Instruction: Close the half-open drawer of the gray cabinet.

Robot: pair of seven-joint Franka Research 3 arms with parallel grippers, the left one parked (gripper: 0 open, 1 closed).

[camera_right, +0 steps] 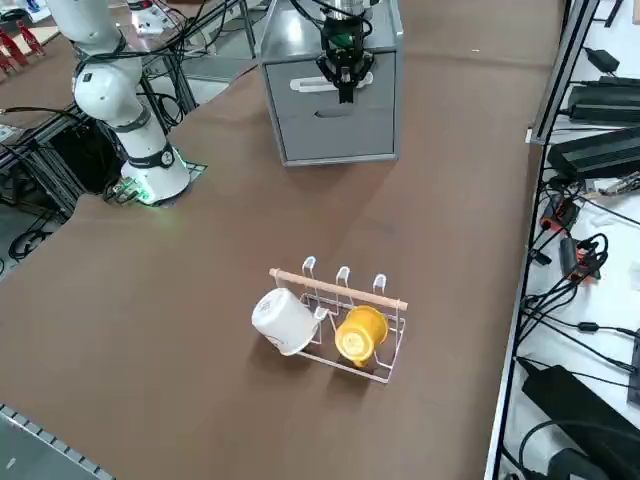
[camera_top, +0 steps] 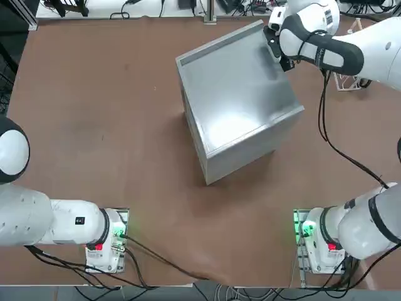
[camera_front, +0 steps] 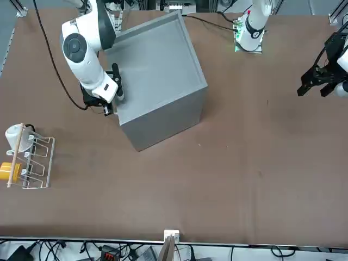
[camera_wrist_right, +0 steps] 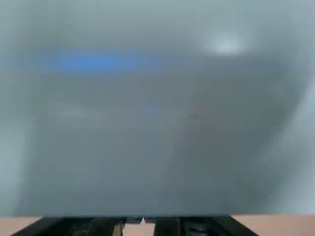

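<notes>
Gray cabinet [camera_right: 335, 110] holds its drawer [camera_right: 338, 136] shut.

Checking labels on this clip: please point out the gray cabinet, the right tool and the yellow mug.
Gray cabinet [camera_top: 238, 88]: top view, on its flat top.
Right tool [camera_right: 346, 98]: right side view, at its working end, by the cabinet's front.
Yellow mug [camera_right: 355, 335]: right side view, on its body.

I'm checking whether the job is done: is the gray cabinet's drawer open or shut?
Shut: the drawer sits flush in the gray cabinet, no sides showing; the right tool is at its front.
</notes>
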